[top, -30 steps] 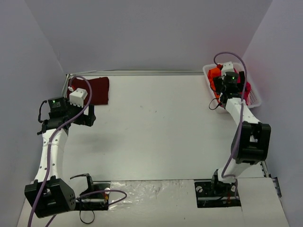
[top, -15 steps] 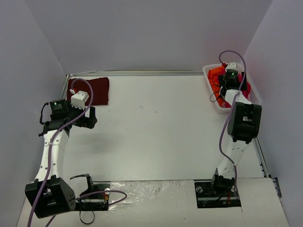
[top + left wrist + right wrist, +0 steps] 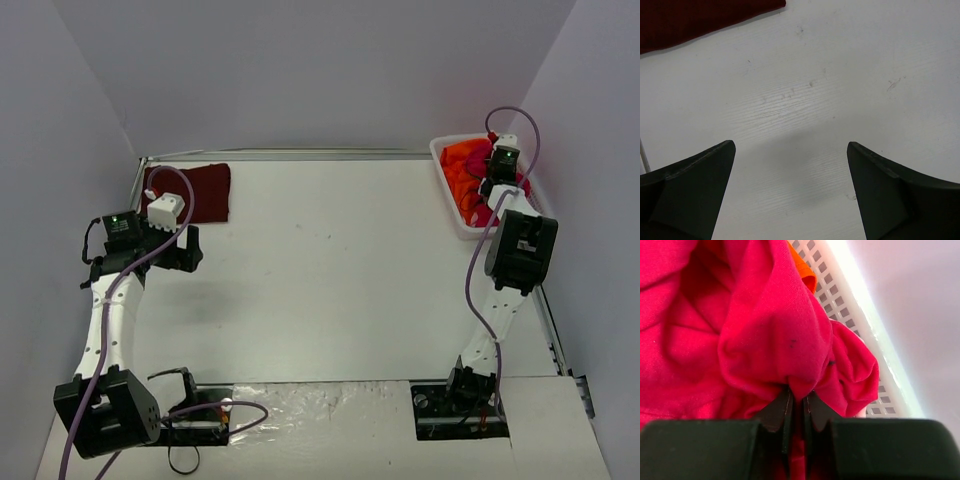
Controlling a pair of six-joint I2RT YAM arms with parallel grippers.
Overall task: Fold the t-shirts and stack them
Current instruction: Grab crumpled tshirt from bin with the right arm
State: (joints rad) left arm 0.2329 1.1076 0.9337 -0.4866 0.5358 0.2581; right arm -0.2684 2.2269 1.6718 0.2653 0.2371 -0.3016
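Here, the right tool (image 3: 796, 395) is down inside the white plastic mesh basket (image 3: 860, 320). Its two dark fingers (image 3: 777, 412) are pressed together on a bunched fold of the bright crimson-red soft cloth t-shirt (image 3: 765, 330). The pinched fold bulges out from between the fingers. The rest of that shirt lies crumpled in the basket and fills most of the wrist view.

An orange cloth t-shirt (image 3: 807, 275) shows as a narrow edge between the crimson cloth and the basket's perforated wall. From above, more orange is heaped at the basket's far end, with crimson towards its near end beside the right wrist. The basket stands on the white counter (image 3: 330, 260), close against the right-hand wall.

The dark maroon cloth t-shirt (image 3: 200, 190) lies flat as a folded rectangle, well apart from the basket at the far end of the counter's opposite side. The left tool (image 3: 790, 147) hangs over bare counter near that maroon shirt, likewise well apart from the basket. Its jaws are wide apart and grip nothing. Only a corner of maroon cloth reaches into the upper left of its wrist view, and a soft shadow lies on the counter between the fingers.
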